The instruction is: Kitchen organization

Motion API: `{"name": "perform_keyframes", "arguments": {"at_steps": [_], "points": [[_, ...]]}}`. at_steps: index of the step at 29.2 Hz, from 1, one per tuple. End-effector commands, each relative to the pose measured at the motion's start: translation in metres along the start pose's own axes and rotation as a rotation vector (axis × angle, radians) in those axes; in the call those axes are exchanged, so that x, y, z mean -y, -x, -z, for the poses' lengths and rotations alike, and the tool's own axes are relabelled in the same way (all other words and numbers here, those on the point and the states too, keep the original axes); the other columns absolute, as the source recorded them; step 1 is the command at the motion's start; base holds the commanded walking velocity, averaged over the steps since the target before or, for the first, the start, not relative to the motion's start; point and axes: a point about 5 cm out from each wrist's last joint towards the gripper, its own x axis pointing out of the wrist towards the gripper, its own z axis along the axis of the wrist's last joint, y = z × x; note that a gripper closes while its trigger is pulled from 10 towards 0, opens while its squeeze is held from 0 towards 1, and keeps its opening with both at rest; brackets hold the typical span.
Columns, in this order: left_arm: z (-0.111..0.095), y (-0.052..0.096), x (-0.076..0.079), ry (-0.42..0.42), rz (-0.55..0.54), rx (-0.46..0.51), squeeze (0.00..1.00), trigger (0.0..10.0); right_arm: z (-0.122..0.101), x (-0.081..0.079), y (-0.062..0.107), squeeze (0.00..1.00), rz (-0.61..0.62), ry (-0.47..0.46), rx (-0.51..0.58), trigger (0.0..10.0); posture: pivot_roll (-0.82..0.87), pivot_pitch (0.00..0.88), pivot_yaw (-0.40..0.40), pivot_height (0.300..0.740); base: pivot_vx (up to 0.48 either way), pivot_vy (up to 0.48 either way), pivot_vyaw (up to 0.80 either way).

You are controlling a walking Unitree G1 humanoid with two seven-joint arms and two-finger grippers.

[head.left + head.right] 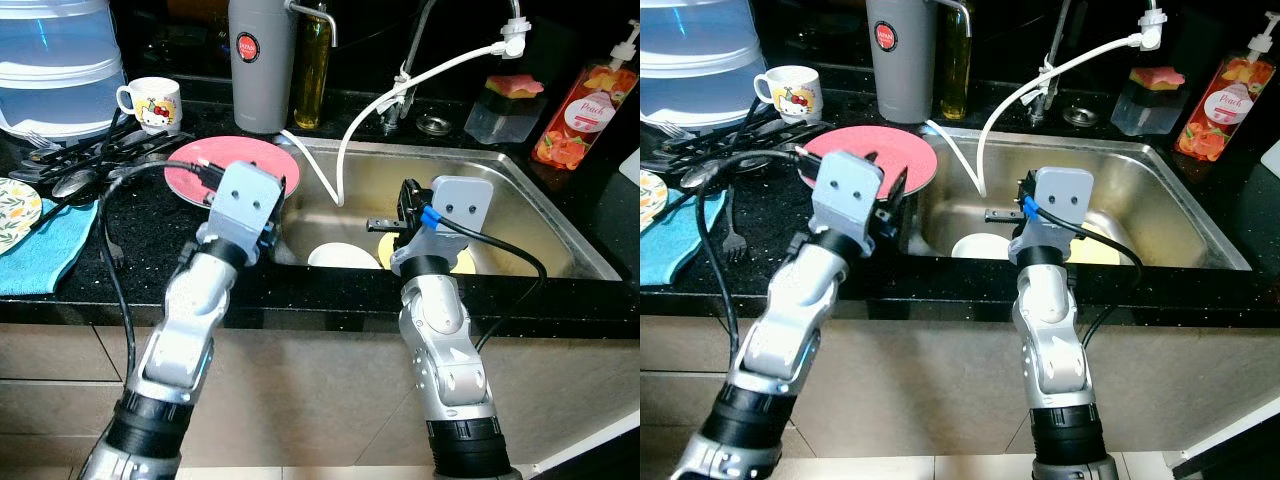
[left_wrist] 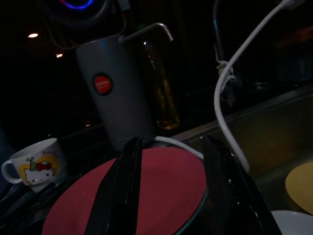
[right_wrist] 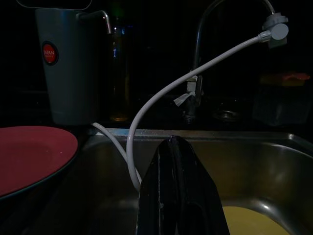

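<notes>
So the black countertop (image 1: 150,250) runs along the whole front, and the steel sink (image 1: 520,200) is sunk into its right half, with the near rim sitting right in front of both wrists. Plenty of open basin on the right side of the sink; the left side is tighter because a white hose (image 1: 345,150) loops down from the faucet (image 1: 415,60) into it.

Far left there's a big clear lidded container (image 1: 55,60), and a grey canister (image 1: 260,65) stands at the back just left of the sink with a bottle of oil (image 1: 312,70) beside it. The red plate (image 1: 245,160) lies flat on the counter, its right edge right at the sink's left rim. A white dish (image 1: 345,257) and a yellow plate (image 1: 1105,250) sit in the basin bottom, near the front wall.

The left gripper (image 2: 171,196) hovers over the near edge of the red plate, fingers spread wide with nothing between them. The right gripper (image 3: 177,196) is out over the sink, above the yellow plate, fingers pressed together, holding nothing.

Smaller stuff: a cartoon mug (image 1: 152,102) behind a pile of dark cutlery (image 1: 90,160), a blue cloth (image 1: 45,250) at the near left, soap bottle (image 1: 590,110) far right.
</notes>
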Motion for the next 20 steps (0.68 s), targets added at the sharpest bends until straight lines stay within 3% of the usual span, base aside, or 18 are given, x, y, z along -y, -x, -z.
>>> {"name": "perform_keyframes", "arguments": {"at_steps": [1, 8, 20], "points": [[0.003, 0.001, 0.001, -0.012, 0.012, -0.008, 0.0, 10.0, 0.002, 0.002, -0.001, 0.0, 0.008, 0.007, -0.009, 10.0, 0.23, 0.011, -0.081, 0.74, 0.0, 0.0, 0.0], [0.004, 0.005, 0.008, -0.002, 0.026, -0.021, 0.0, 10.0, 0.002, 0.0, 0.0, 0.0, 0.003, 0.001, -0.01, 10.0, 0.24, 0.03, -0.086, 0.74, 0.0, 0.0, 0.0], [-0.002, 0.0, 0.014, -0.001, 0.046, 0.011, 0.0, 10.0, 0.0, 0.003, -0.003, 0.0, 0.018, -0.003, -0.003, 10.0, 0.24, 0.025, -0.084, 0.74, 0.0, 0.0, 0.0]]}}
